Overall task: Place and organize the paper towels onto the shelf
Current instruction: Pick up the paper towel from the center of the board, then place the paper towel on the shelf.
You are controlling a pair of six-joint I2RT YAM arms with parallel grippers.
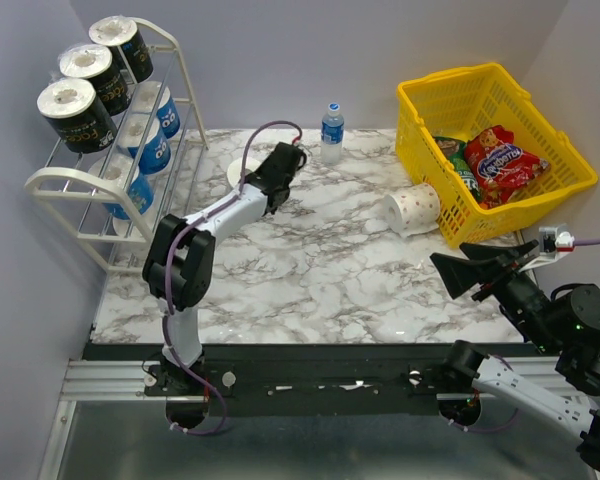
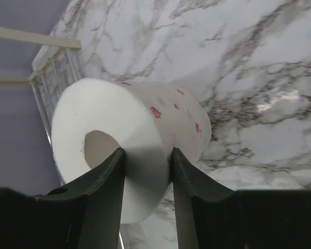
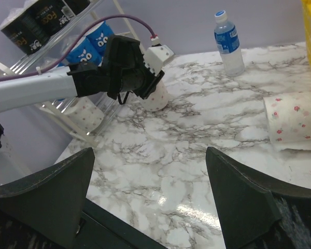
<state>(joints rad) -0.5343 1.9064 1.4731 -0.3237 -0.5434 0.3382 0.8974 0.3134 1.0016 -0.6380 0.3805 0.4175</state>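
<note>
Since the left gripper (image 2: 146, 153) sits over the dotted roll (image 2: 145, 116) at the far side of the table (image 1: 310, 280), just in front of the shelf (image 1: 55, 182), this looks like the pickup step. Jaws pinch the roll's wall, one finger at the core hole, the other on the outside wrap. Both touch paper in the wrist view, so I read it as gripping. From the right wrist view the roll stands on end on the marble, not yet lifted as far as I can tell. A wall pinch probably suits a soft roll too wide to span.

The right gripper (image 3: 149, 155) hangs near its own side with jaws wide apart, holding nothing.

Shelf: black rolls (image 1: 85, 75) on the top tier, blue rolls (image 1: 152, 128) in the middle. The bottom tier has another dotted one (image 3: 85, 113), with room likely left there.

A second loose dotted roll (image 1: 412, 208) lies on its side against the yellow basket (image 1: 450, 84), well apart from the left arm. The basket holds snack packets (image 1: 500, 160).

A water bottle (image 1: 331, 130) stands near the held roll, off the path to the shelf. The rack's looped end frame and thin bars are the likely snag on the way in.
</note>
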